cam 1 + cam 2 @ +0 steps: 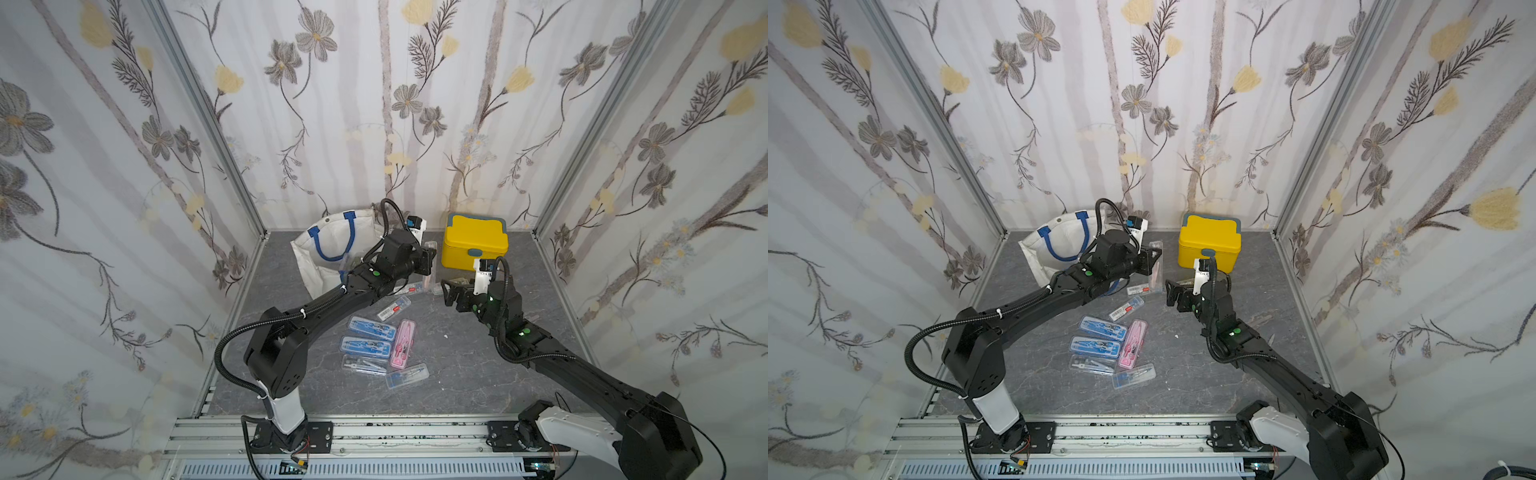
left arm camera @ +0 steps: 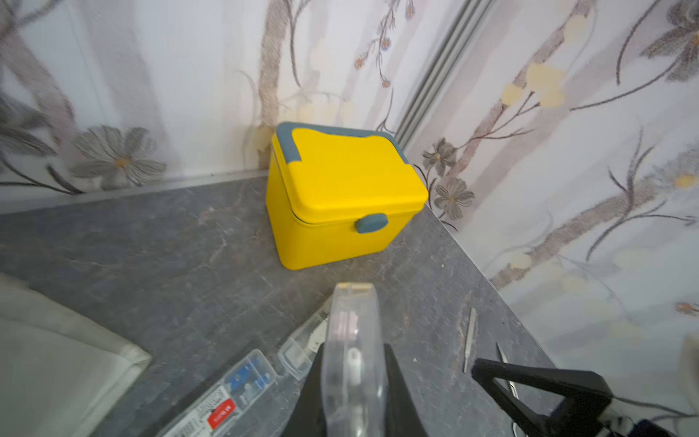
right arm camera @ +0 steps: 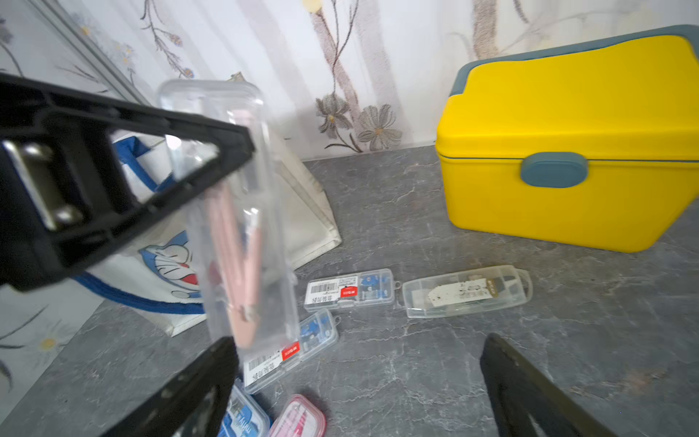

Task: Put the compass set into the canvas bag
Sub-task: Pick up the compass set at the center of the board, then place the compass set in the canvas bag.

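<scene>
Right wrist | canvas bag [image 3: 310, 212]: cat face [image 3: 174, 265] | case [image 3: 350, 289]: barcode [image 3: 323, 288], red sticker [image 3: 348, 292]

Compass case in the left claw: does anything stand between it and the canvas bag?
Nothing visible does. The left claw holds the compass case raised beside the canvas bag; only that arm's own wrist sits between them. The small cases lie lower, on the table.
</scene>
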